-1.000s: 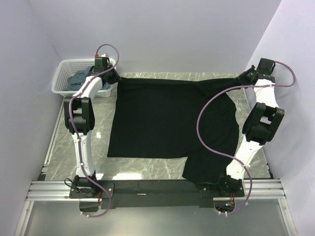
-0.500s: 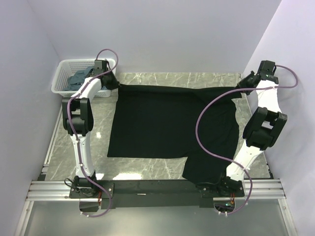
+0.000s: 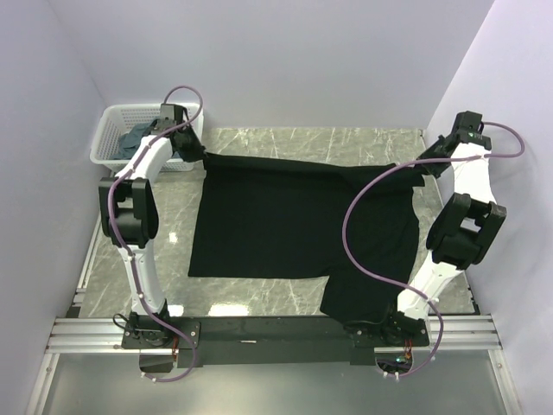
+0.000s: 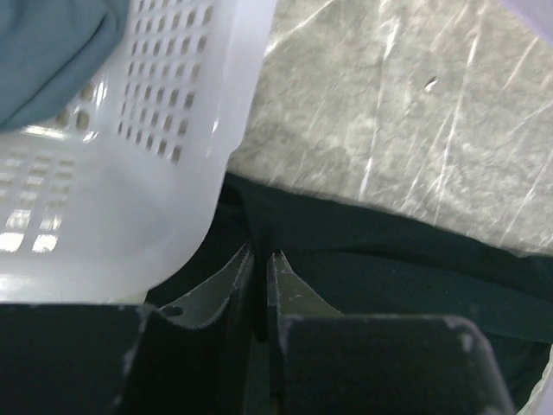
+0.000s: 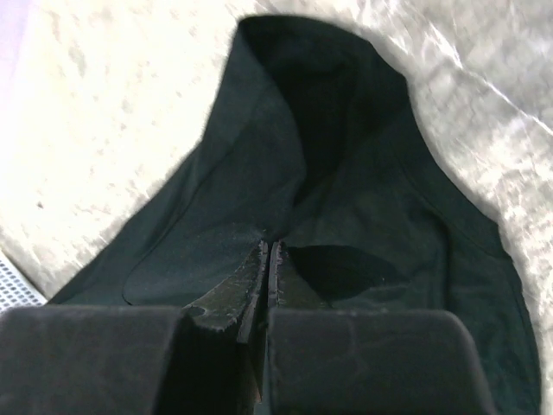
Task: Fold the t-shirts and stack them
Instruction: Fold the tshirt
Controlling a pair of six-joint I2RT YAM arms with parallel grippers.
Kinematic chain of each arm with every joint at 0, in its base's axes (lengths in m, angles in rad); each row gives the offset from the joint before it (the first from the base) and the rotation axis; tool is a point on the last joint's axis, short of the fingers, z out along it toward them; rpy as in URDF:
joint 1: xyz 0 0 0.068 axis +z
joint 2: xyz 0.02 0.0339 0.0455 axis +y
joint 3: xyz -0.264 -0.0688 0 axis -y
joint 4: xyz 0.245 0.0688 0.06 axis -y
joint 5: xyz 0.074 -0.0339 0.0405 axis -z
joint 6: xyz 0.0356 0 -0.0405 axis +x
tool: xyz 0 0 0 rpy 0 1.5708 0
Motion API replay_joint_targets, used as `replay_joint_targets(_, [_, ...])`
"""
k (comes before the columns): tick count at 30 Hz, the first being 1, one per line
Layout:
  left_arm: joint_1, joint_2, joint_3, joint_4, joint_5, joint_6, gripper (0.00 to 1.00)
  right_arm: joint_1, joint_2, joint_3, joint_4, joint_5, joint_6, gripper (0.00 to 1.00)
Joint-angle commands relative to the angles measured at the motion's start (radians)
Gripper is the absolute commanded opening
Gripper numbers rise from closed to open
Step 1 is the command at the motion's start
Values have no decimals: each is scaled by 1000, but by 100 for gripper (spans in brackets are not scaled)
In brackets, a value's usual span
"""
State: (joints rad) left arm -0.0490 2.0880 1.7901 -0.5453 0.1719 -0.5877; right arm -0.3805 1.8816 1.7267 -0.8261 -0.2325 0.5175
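The black shirt [image 3: 294, 216] lies spread on the counter [image 3: 302, 138], reaching its near edge. The left gripper [image 4: 262, 253], just beside the basket [image 4: 173, 130], narrowly pinches the far-left corner. The right gripper [image 5: 266, 247], closed tight, pinches the far-right corner.

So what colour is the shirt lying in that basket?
Slate blue-grey shirt, clearest in the left wrist view.

We see the large t-shirt [image 3: 294, 216] spread on the middle of the table [image 3: 259, 298], its near right part reaching the table's near edge by the right arm's base. The basket [image 3: 102, 143] stands at the far left corner with another t-shirt [image 3: 136, 138] inside. The left jaws sit at the large t-shirt's far left corner, just beside the basket. The right jaws sit at its far right corner.
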Motion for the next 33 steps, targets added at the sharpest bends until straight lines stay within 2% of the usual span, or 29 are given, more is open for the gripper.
replay_joint_targets(1, [18, -63, -35, -50, -55, 22, 15, -18, -71, -45, -33, 39, -33, 0])
replay_joint_targets(14, [17, -123, -158, -58, -86, 32, 15, -20, -188, -254, -18, 96, -30, 0])
replay_joint_targets(33, [12, -143, -388, 41, -94, 2, 15, -38, -124, -409, 24, 222, -13, 0])
